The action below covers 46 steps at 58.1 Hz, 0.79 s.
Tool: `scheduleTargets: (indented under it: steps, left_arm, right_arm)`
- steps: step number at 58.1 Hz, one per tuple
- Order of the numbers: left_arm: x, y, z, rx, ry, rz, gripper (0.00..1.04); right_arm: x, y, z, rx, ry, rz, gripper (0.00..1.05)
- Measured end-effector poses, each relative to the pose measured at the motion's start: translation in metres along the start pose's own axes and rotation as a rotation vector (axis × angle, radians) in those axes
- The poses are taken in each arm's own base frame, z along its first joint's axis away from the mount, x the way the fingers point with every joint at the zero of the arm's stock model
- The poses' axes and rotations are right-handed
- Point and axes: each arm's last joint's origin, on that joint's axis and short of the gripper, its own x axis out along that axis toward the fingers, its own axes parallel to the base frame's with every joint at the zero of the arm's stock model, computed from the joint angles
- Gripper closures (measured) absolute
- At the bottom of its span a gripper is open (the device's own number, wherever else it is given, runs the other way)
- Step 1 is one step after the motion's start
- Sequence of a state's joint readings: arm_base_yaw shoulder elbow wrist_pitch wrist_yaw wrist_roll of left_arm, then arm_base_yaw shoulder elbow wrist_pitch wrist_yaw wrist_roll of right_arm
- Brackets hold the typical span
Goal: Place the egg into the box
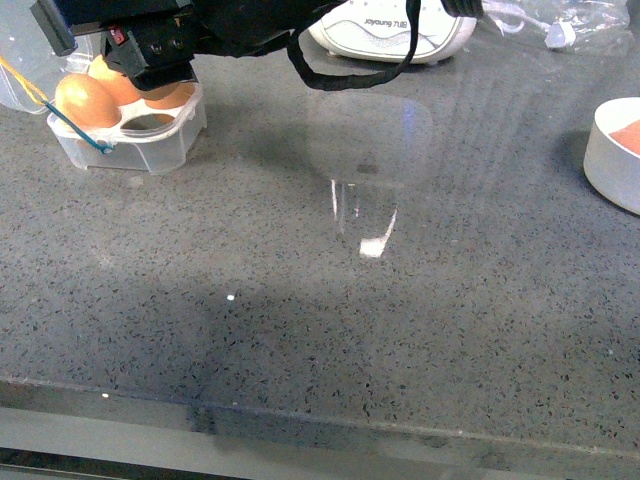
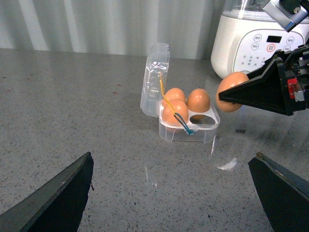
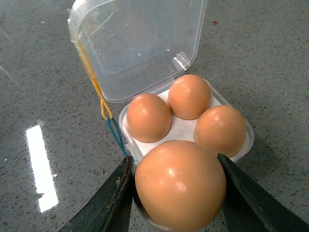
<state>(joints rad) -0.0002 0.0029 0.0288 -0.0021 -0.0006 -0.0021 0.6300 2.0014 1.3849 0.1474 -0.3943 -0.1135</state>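
The box (image 1: 150, 150) is a clear four-cell carton at the table's far left, with its lid (image 3: 140, 43) standing open. Three brown eggs lie in it and one cell (image 2: 203, 118) is empty. My right gripper (image 3: 176, 193) is shut on the egg (image 3: 181, 186), orange-brown, and holds it just above the box (image 3: 178, 129), hiding the near cell. In the left wrist view the egg (image 2: 231, 91) hangs up and to one side of the box (image 2: 186, 134). My left gripper (image 2: 174, 193) is open and empty, well back from the box.
A white kitchen appliance (image 1: 395, 30) stands at the back behind the box. A round white bowl (image 1: 618, 155) sits at the right edge. A clear plastic bag (image 1: 560, 20) lies at the back right. The table's front edge (image 1: 320, 425) runs along the bottom.
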Motion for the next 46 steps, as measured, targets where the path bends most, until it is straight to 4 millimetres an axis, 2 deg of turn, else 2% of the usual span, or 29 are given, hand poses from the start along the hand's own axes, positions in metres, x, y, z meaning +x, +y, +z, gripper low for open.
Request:
scheduleTargets:
  steps: [28, 46]
  left_arm:
    - [0.000, 0.000, 0.000, 0.000, 0.000, 0.000, 0.07]
    - [0.000, 0.000, 0.000, 0.000, 0.000, 0.000, 0.07]
  right_arm:
    - [0.022, -0.005, 0.007, 0.002, 0.009, -0.002, 0.61]
    - [0.028, -0.005, 0.002, 0.008, 0.027, 0.004, 0.61]
